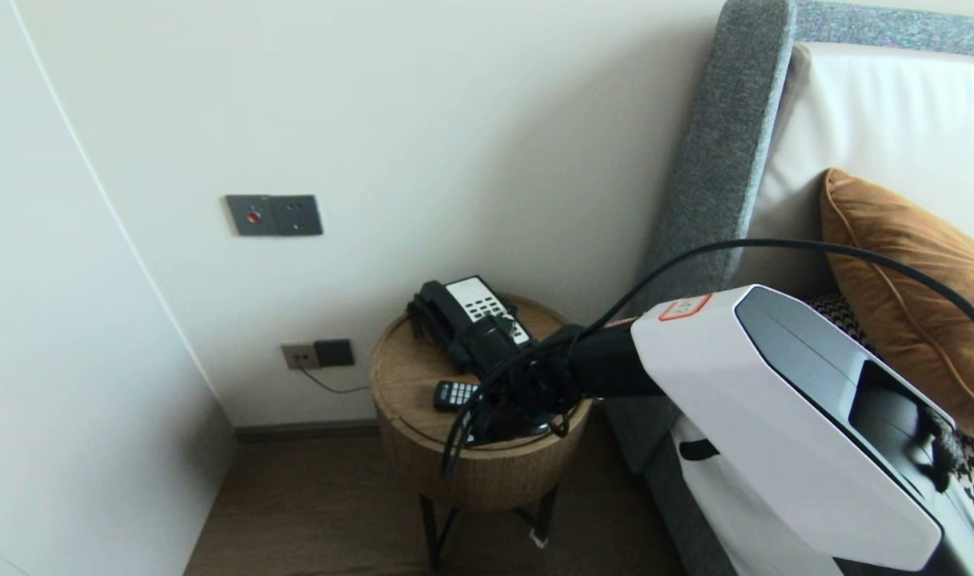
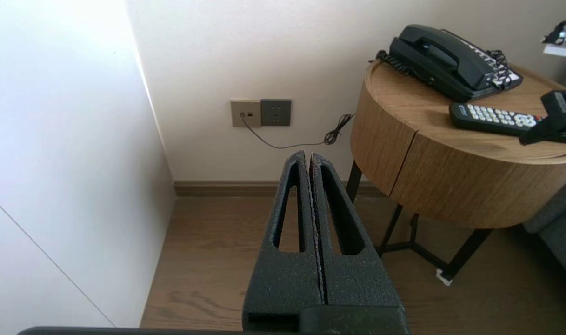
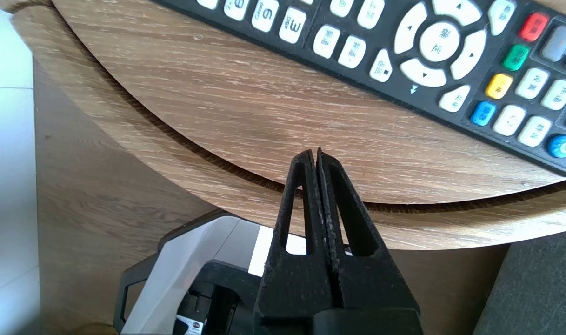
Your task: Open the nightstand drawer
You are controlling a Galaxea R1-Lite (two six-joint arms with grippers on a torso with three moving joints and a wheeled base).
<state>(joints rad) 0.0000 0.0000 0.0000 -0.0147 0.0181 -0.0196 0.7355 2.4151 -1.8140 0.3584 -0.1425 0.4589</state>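
A black remote (image 3: pixel 403 56) with white and coloured buttons lies on a round wooden side table (image 1: pixel 406 376), just in front of a black desk telephone (image 1: pixel 462 316). My right gripper (image 3: pixel 316 153) is shut and holds nothing. It hovers low over the tabletop near the front rim, a short way from the remote and not touching it. In the left wrist view the right gripper (image 2: pixel 529 138) sits beside the remote's (image 2: pixel 492 118) end. My left gripper (image 2: pixel 307 156) is shut and empty, held well above the wooden floor to the left of the table.
Behind the table is a wall with sockets (image 1: pixel 318 354) and a switch panel (image 1: pixel 273 214); a thin cable (image 2: pixel 310 142) hangs from a socket. A grey headboard (image 1: pixel 719 160) and bed with an orange cushion (image 1: pixel 903 280) stand to the right. A white panel (image 1: pixel 70 360) closes the left.
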